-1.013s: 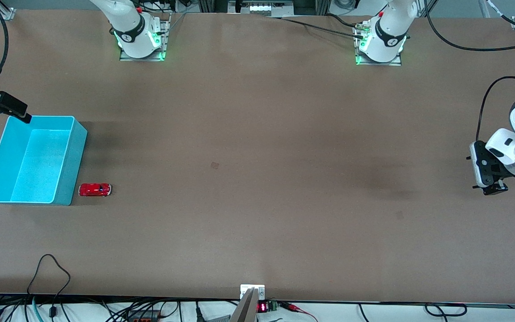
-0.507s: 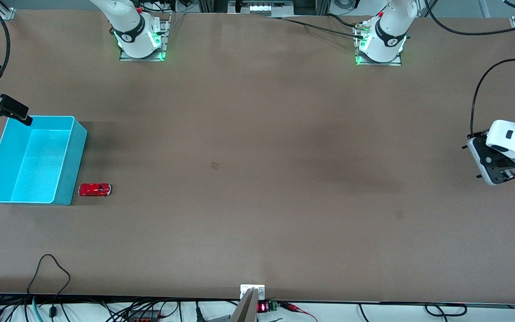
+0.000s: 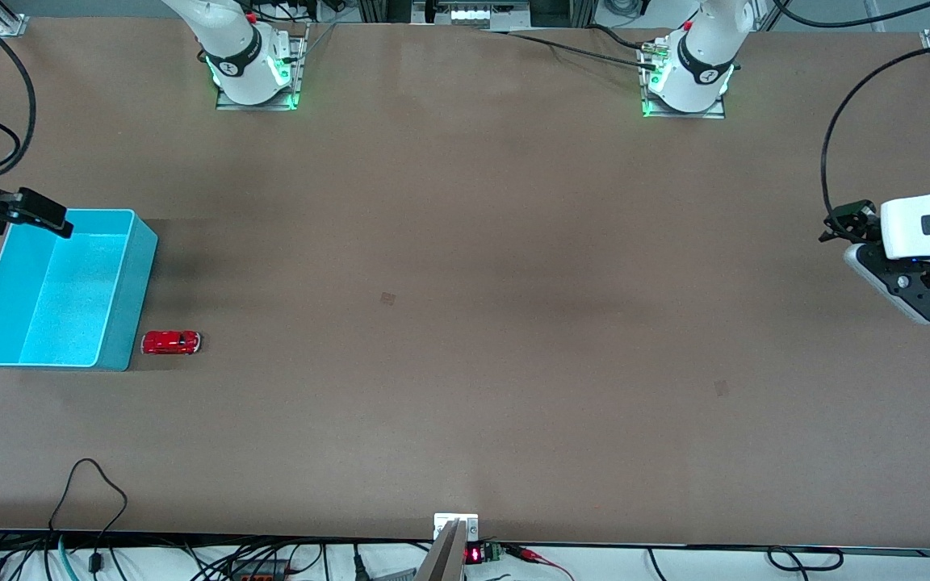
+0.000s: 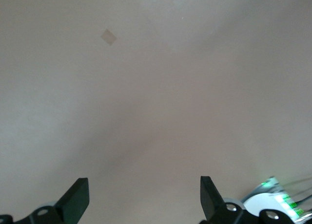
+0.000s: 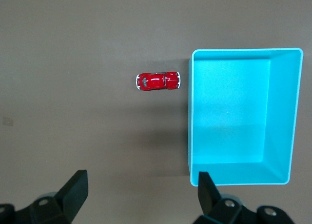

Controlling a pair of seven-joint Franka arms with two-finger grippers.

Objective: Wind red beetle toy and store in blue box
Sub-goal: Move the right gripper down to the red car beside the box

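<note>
The red beetle toy (image 3: 170, 343) lies on the table just beside the blue box (image 3: 69, 298), at the box's corner nearer the front camera. The box is empty. My right gripper (image 3: 49, 218) hangs open over the box's corner nearest the robots' bases. In the right wrist view the toy (image 5: 157, 81) and the box (image 5: 229, 116) lie well below my open right gripper (image 5: 141, 190). My left gripper (image 3: 917, 303) is up over bare table at the left arm's end. It is open and empty in the left wrist view (image 4: 143, 197).
The arm bases (image 3: 255, 73) (image 3: 687, 81) stand along the table's edge farthest from the front camera. Small dark marks (image 3: 387, 298) (image 3: 721, 388) show on the brown table. Cables (image 3: 90, 484) and a small device (image 3: 455, 528) lie at the edge nearest the camera.
My left gripper has swung and turned, moving toward the bases' side. My right gripper has shifted slightly over the box's corner. Toy and box have not moved.
</note>
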